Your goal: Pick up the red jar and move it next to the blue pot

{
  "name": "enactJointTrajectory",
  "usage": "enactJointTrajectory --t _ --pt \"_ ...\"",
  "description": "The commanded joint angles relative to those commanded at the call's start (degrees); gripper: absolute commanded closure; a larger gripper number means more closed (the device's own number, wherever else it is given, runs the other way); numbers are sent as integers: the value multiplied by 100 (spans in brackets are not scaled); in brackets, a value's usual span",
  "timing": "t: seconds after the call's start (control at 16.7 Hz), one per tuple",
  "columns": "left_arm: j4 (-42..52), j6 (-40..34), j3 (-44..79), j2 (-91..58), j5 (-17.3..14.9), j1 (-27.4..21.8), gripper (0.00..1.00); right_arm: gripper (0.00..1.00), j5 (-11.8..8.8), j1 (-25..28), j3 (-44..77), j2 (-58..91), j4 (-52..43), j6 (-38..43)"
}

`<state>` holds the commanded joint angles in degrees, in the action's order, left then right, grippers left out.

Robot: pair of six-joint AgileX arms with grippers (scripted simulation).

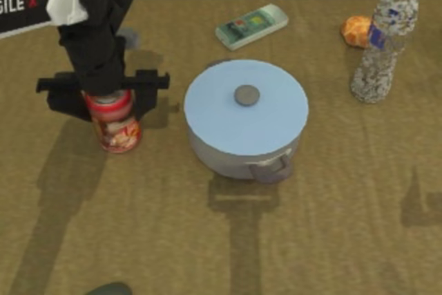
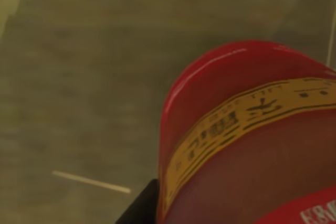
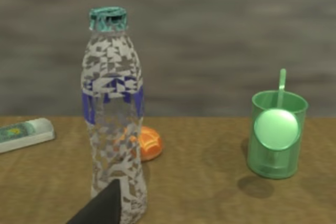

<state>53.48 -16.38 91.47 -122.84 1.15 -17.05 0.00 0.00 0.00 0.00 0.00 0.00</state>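
The left gripper (image 1: pixel 105 94) sits directly over the small cylindrical red-lidded jar with a red-and-cream printed label (image 1: pixel 114 121), which stands to the left of the large round grey pot with a flat pale-blue lid (image 1: pixel 246 117), separated from it by a strip of bare brown tabletop (image 1: pixel 207 240). In the left wrist view the jar (image 2: pixel 252 140) fills the picture at very close range, with a dark finger edge beside its lower rim; the jaws appear to stand either side of the lid, but whether they are clamped on the jar cannot be told. The step in hand is judged to be the grasp or the start of the carry. Confirm a firm, centred hold before lifting. Raise the jar vertically to avoid tilt, translate it toward the pot, and stop short of the pot's wall and side handle (image 1: pixel 271 169). Lower it until the base seats flat. The right arm is parked away from the pot, on the near side of the tall clear plastic bottle with a teal cap (image 1: pixel 384 41).
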Motion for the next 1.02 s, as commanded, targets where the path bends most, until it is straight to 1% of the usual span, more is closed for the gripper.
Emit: enactJointTrajectory --t 0.66,0.72,1.02 --pt "0 0 0 0 0 0 2 0 0 0 0 0 0 0" --pt "0 0 0 0 0 0 0 0 0 0 0 0 0 0" --pt "0 0 0 0 0 0 0 0 0 0 0 0 0 0"
